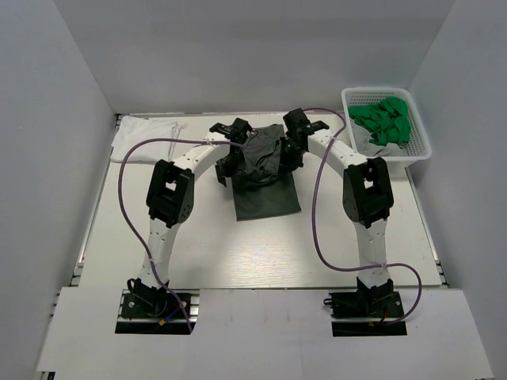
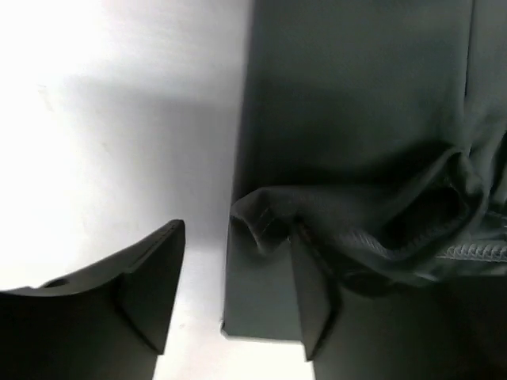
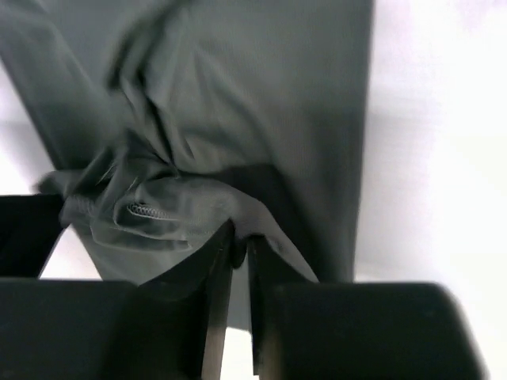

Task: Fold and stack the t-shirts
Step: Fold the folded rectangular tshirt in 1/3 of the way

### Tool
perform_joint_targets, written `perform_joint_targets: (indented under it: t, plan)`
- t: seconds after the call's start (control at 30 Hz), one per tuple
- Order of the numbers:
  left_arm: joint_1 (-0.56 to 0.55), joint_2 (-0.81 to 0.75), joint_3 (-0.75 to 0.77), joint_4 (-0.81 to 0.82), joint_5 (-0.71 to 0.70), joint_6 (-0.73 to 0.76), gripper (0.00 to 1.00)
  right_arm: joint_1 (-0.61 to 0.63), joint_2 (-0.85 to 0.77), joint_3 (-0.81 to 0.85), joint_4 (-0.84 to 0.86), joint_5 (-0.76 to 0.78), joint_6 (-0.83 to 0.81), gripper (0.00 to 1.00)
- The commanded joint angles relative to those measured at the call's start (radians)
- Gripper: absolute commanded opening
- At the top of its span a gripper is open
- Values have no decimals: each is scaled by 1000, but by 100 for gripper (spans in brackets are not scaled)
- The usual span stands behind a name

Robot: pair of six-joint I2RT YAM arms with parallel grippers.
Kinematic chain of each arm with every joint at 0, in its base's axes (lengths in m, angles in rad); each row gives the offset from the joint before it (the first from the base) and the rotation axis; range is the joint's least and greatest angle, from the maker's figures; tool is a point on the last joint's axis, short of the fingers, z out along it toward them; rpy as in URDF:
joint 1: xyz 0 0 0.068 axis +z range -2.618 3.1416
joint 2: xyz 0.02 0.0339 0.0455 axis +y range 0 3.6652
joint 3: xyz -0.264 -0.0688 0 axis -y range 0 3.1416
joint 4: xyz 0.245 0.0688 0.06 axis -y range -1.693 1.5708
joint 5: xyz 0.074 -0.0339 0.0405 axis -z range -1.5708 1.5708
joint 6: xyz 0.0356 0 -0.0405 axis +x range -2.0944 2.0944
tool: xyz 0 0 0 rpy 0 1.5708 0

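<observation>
The dark olive-grey t-shirt (image 1: 268, 198) lies part-folded on the table (image 1: 238, 253) beneath both tools, its bunched middle pinched in the nearly pressed-together jaws of the right tool (image 3: 239, 241) and draped against one finger of the spread left tool (image 2: 236, 237), with the white t-shirt (image 1: 146, 131) off to the left tool's left.
</observation>
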Motion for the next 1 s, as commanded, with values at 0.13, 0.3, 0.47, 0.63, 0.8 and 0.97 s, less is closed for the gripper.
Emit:
perform_joint_targets:
  t: [0.13, 0.3, 0.47, 0.63, 0.8, 0.97]
  plan:
    - [127, 21, 189, 51, 29, -26, 99, -59, 60, 142, 224, -128, 36, 67]
    - [146, -103, 84, 74, 38, 8, 100, -63, -66, 3, 246, -115, -29, 90]
    - [146, -275, -197, 133, 63, 46, 100, -50, -260, -294, 306, -188, -87, 90]
    - [107, -431, -460, 233, 260, 93, 100, -57, -412, -480, 300, -150, -72, 90]
    - [54, -493, -660, 404, 466, 80, 100, -65, -471, -694, 297, -115, -30, 90]
    - [12, -471, -710, 404, 411, 58, 100, -79, -461, -752, 326, -137, -16, 90]
